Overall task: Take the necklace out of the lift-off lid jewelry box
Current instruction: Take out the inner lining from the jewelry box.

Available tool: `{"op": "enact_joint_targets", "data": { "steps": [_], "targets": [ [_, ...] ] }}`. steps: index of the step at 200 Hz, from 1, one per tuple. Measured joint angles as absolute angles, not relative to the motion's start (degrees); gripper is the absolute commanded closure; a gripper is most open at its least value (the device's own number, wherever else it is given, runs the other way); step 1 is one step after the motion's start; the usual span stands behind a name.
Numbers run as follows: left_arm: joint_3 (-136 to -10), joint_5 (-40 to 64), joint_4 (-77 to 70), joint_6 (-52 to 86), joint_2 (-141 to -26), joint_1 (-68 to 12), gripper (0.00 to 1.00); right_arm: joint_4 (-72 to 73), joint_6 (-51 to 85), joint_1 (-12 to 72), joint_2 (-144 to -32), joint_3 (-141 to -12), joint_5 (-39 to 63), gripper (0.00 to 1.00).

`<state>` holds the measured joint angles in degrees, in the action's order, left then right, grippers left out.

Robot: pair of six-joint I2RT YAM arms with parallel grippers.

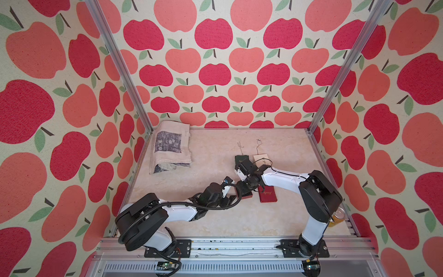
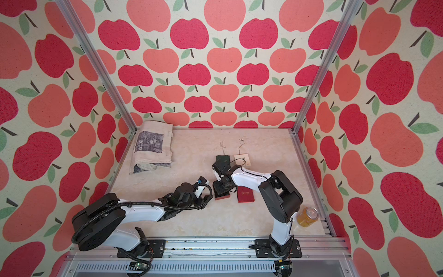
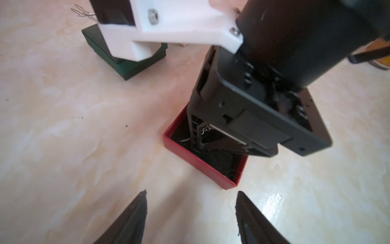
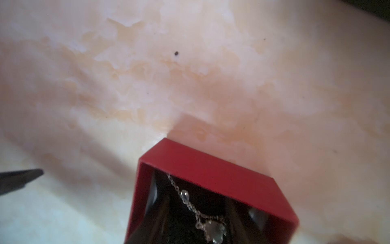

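Observation:
The red jewelry box (image 1: 247, 195) (image 2: 221, 197) stands open near the table's middle, and its red lid (image 1: 268, 193) (image 2: 245, 195) lies flat just to its right. Inside on the black lining lies the silver necklace (image 4: 211, 228) (image 3: 185, 139), a chain with a clear pendant. My right gripper (image 3: 196, 145) (image 4: 204, 211) reaches straight down into the box (image 3: 200, 166) with the necklace between its fingers. Whether they pinch the chain is unclear against the dark lining. My left gripper (image 3: 192, 191) (image 1: 231, 198) stands open and empty, low over the table just left of the box.
A dark green box (image 1: 241, 159) (image 3: 130, 69) and a white box (image 1: 260, 158) sit behind the red one, each with a thin chain (image 1: 239, 145) (image 1: 258, 144) beyond it. A folded cloth (image 1: 170, 148) lies at back left. An orange can (image 2: 308, 217) stands by the right arm's base.

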<state>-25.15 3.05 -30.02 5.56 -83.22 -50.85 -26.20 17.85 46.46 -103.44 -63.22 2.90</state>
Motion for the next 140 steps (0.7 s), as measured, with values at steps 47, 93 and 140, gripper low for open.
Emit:
{"op": "enact_joint_targets", "data": {
  "steps": [47,93,140],
  "targets": [
    [-25.1,3.1,-30.0,5.6,-83.1,-50.9,0.34,-26.1,17.8,46.4,-103.2,-63.2,3.2,0.82],
    [-25.1,3.2,-30.0,5.5,-83.0,-50.9,0.35,-28.3,17.8,46.5,-98.6,-63.2,3.0,0.84],
    [-25.1,5.9,-29.9,4.6,-80.6,-50.5,0.35,-29.6,17.9,46.4,-93.2,-63.2,2.9,0.86]
  ]
}}
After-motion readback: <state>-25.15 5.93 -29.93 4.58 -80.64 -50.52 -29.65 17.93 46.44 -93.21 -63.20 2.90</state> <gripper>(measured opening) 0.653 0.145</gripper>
